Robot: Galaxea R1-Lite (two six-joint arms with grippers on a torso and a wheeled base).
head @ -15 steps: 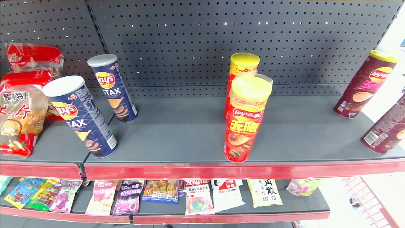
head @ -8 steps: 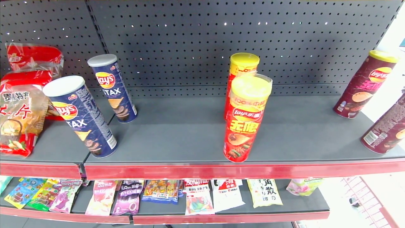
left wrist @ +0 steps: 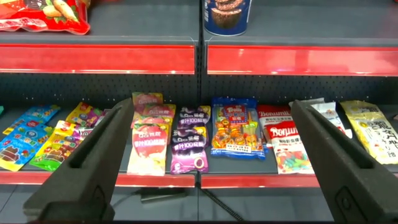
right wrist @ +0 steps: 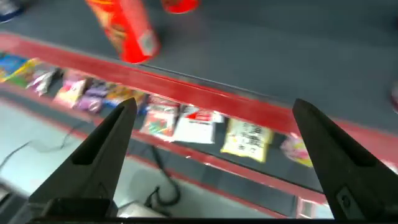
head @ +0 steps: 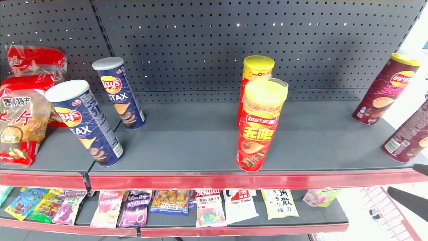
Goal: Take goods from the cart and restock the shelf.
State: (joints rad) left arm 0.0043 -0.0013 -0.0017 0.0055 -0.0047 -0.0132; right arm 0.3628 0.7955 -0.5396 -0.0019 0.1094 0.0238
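Note:
The upper grey shelf (head: 200,140) carries upright chip cans: two blue ones (head: 85,122) at the left, two red ones with yellow lids (head: 259,125) in the middle, and two maroon ones (head: 384,90) at the right. My right gripper (head: 416,185) shows at the lower right edge, below the shelf's red front lip. It is open and empty (right wrist: 214,106), facing that lip with a red can (right wrist: 124,31) beyond. My left gripper (left wrist: 212,104) is open and empty, low in front of the lower shelf's snack bags (left wrist: 233,127).
Red snack bags (head: 23,117) stand at the upper shelf's left end. Between the blue and red cans and right of the red cans the shelf is bare. The lower shelf (head: 334,214) holds a row of flat candy bags (head: 207,207). A perforated back panel (head: 214,43) closes the rear.
The dark fingers of my right gripper have come into the head view at the lower right edge. The cans and bags have not moved.

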